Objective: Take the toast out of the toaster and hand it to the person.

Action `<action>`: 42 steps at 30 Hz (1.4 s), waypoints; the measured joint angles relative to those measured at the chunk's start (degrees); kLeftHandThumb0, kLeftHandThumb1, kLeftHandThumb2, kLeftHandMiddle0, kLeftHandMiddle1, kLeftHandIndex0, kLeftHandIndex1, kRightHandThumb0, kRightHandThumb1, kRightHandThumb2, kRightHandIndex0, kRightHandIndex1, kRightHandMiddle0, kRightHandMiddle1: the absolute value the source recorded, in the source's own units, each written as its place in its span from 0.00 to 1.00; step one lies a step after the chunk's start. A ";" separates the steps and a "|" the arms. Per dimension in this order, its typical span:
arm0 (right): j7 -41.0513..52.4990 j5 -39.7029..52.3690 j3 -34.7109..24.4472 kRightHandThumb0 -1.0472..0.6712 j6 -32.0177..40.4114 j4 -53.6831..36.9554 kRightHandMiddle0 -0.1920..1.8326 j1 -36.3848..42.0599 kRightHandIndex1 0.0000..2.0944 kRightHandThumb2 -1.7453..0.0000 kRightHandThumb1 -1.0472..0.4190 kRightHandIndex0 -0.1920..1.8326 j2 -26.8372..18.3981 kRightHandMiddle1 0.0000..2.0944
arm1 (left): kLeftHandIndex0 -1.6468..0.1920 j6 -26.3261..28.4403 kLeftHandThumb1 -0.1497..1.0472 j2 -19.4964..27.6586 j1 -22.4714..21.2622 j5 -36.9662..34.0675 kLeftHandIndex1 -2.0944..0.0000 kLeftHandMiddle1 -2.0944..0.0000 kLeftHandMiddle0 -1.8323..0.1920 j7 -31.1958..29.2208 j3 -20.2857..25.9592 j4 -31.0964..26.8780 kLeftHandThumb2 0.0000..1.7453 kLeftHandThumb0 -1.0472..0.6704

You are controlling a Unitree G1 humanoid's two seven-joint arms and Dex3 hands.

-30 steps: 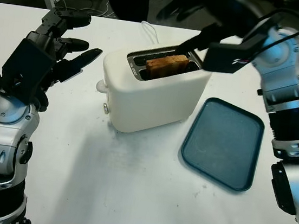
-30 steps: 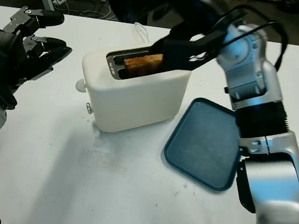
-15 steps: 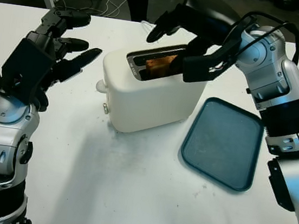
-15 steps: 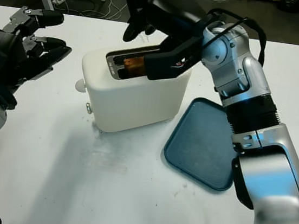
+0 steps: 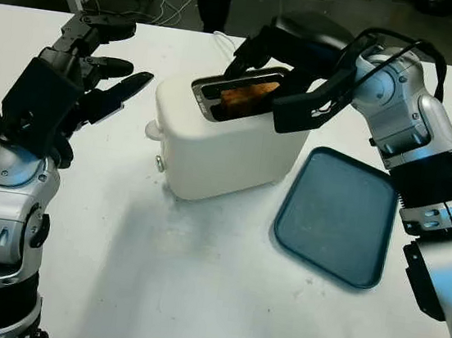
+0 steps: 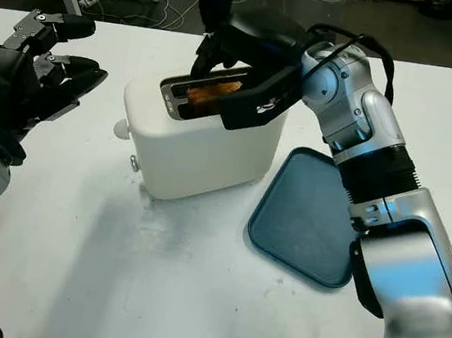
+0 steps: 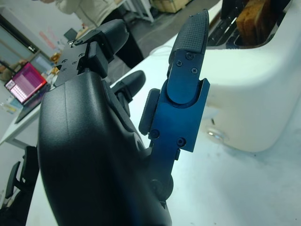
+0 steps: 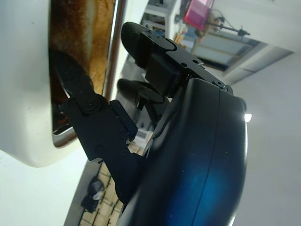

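Tabletop toaster (image 5: pixel 229 141): right hand (image 5: pixel 293 62) reaches its toast (image 5: pixel 247 94).

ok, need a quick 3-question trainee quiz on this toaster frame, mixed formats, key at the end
1. True or false: the toast is already out of the toaster.
2. Which robot hand is at the toaster slot? A) left B) right
3. Fill in: the blue tray lies on the table on the robot's ____ side of the toaster.

Key: 1 false, it sits in the slot. 2 B, the right robot hand reaches over it; the left robot hand is open, apart from the toaster. 3 right.
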 measured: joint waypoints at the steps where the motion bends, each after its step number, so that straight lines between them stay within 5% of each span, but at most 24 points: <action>1: 0.04 0.00 0.00 0.47 0.01 0.00 0.56 0.21 0.41 1.00 0.30 0.43 0.02 0.02 | 0.85 0.00 0.87 0.00 0.00 0.00 0.56 0.43 0.90 0.00 0.00 0.00 0.00 0.23; 11: 2.25 0.05 0.04 0.46 0.96 -0.51 0.60 1.17 0.36 1.00 0.29 0.49 0.55 0.03 | 0.85 -0.01 0.87 -0.26 0.02 -0.14 0.55 0.43 0.90 -0.05 0.18 0.02 0.00 0.23; 21: 1.14 0.22 0.29 0.43 0.42 -1.01 0.73 3.32 0.51 1.00 0.29 0.64 0.76 0.10 | 0.85 -0.01 0.87 -0.24 0.02 -0.05 0.55 0.43 0.90 -0.06 0.15 0.02 0.00 0.24; 22: 0.16 0.22 0.28 0.41 -0.30 -0.94 0.74 3.69 0.54 1.00 0.28 0.65 0.75 0.13 | 0.85 -0.02 0.87 -0.23 0.03 0.00 0.55 0.43 0.90 -0.06 0.14 0.02 0.00 0.24; 24: -2.04 0.21 0.27 0.35 -1.89 -0.26 0.63 4.22 0.71 1.00 0.25 0.64 0.76 0.46 | 0.85 -0.01 0.87 -0.21 0.04 0.08 0.55 0.43 0.90 -0.06 0.11 0.02 0.00 0.23; 26: -4.66 -0.10 0.29 0.30 -3.64 0.66 0.56 4.68 0.80 1.00 0.22 0.65 0.76 0.68 | 0.85 -0.01 0.87 -0.21 0.04 0.12 0.56 0.43 0.90 -0.07 0.11 0.02 0.00 0.23; 28: -7.37 -0.34 0.35 0.29 -5.69 1.91 0.53 5.02 0.83 0.99 0.19 0.68 0.74 0.80 | 0.85 -0.01 0.86 -0.21 0.04 0.12 0.56 0.43 0.90 -0.07 0.12 0.02 0.00 0.23; 37: -17.63 -3.38 1.54 0.32 -14.35 8.33 0.55 4.19 0.83 0.79 0.09 0.71 0.31 0.83 | 0.85 0.00 0.87 -0.14 0.04 0.12 0.56 0.43 0.91 -0.12 0.11 0.01 0.00 0.23; 42: -19.25 -4.05 2.04 0.34 -15.89 11.35 0.55 2.37 0.83 0.79 0.09 0.70 0.30 0.83 | 0.85 0.01 0.86 0.16 0.04 0.11 0.57 0.44 0.91 -0.14 0.03 0.00 0.00 0.24</action>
